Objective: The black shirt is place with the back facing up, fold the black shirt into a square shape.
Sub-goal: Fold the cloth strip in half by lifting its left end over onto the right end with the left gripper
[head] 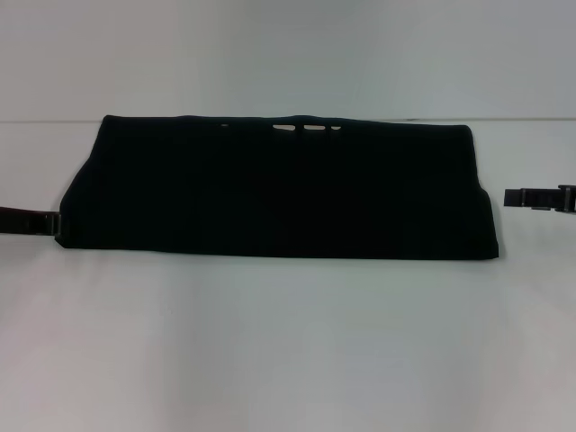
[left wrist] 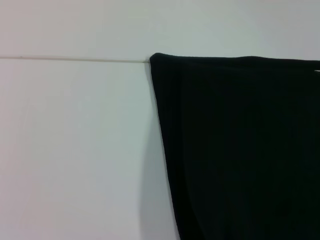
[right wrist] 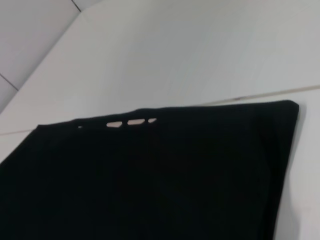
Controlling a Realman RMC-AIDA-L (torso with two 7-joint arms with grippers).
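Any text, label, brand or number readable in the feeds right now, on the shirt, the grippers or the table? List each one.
None: no readable text in any view.
The black shirt shows plain cloth, no print or legible tag; the pale gaps at its far edge are openings, not letters.
The left gripper and the right gripper show no legible markings.
The table is unmarked.

The black shirt point(head: 279, 189) is soft, matt cloth with faint fine ribbing. Beneath the shirt, the white surface point(head: 288, 342) looks smooth, with a slight dull sheen.
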